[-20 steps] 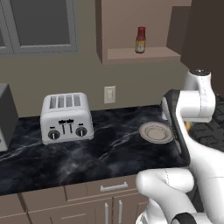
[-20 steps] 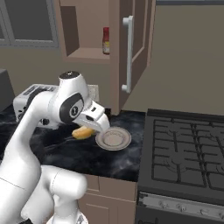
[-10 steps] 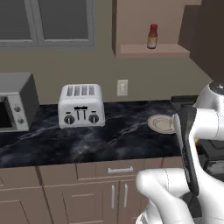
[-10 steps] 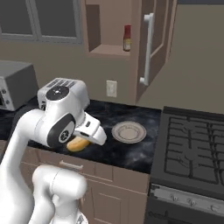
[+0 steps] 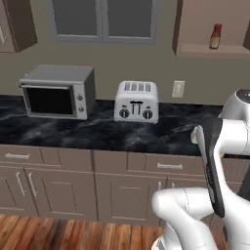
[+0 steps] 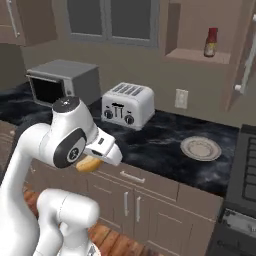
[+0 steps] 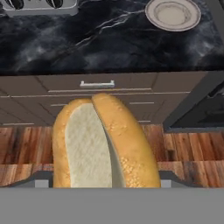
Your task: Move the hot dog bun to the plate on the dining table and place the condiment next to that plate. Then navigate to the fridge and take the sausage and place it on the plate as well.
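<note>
We carry the hot dog bun (image 7: 103, 142) between the fingers, which are set wide around it; in the hand view the bun rises from the bottom edge, where the finger tips show on either side of it. Its long axis runs straight out along the line of the fingers, away from the hand. The split side faces the camera, with the pale cut face on the left and the browned crust on the right.

In the right base view the bun (image 6: 89, 163) shows as a tan lump under the white hand, held off the surface and in front of the lower cabinets (image 6: 140, 200). Wooden floor (image 7: 183, 148) lies under it in the hand view.

The relation that governs the coming move is bun to plate. A small plate (image 6: 200, 148) rests on the dark marble surface (image 6: 155, 140), well apart from the bun and to the right of it in the right base view, near the stove edge. In the hand view this plate (image 7: 173, 13) sits at the top right, beyond the bun's far end.

We judge that this is not the target, since the task names a plate on the dining table, and no dining table is visible here. The condiment bottle (image 6: 210, 42) stands on the wall shelf, untouched, above the plate.
</note>
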Tool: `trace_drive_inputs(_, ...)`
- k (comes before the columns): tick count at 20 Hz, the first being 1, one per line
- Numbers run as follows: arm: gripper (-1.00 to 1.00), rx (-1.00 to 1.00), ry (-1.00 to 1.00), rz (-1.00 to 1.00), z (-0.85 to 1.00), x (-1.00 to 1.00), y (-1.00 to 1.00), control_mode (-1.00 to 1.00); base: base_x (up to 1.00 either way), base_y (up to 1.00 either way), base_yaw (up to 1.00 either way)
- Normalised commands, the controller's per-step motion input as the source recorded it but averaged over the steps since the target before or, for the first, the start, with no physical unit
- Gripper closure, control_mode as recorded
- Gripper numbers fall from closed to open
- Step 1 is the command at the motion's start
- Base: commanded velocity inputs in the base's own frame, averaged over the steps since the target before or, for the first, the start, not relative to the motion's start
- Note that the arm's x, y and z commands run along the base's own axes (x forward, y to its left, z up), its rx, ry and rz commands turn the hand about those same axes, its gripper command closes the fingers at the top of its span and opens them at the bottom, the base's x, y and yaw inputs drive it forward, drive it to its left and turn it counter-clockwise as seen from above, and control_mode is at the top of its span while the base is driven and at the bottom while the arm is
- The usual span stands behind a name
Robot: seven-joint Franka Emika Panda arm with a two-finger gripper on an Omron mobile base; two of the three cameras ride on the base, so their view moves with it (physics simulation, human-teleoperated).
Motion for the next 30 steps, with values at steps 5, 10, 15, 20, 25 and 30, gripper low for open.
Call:
trace_drive_inputs(5,1.0,0.0,0.0,0.0,0.0,0.0,0.0,1.0,-0.08,0.68,0.69)
trace_drive_inputs(10,1.0,0.0,0.0,0.0,0.0,0.0,0.0,1.0,-0.07,0.63,0.73)
trace_drive_inputs(15,1.0,0.0,0.0,0.0,0.0,0.0,0.0,1.0,-0.06,0.61,0.74)
trace_drive_inputs(20,1.0,0.0,0.0,0.0,0.0,0.0,0.0,1.0,-0.06,0.56,0.75)
trace_drive_inputs(25,1.0,0.0,0.0,0.0,0.0,0.0,0.0,1.0,-0.04,0.62,0.74)
trace_drive_inputs(30,1.0,0.0,0.0,0.0,0.0,0.0,0.0,1.0,-0.02,0.58,0.75)
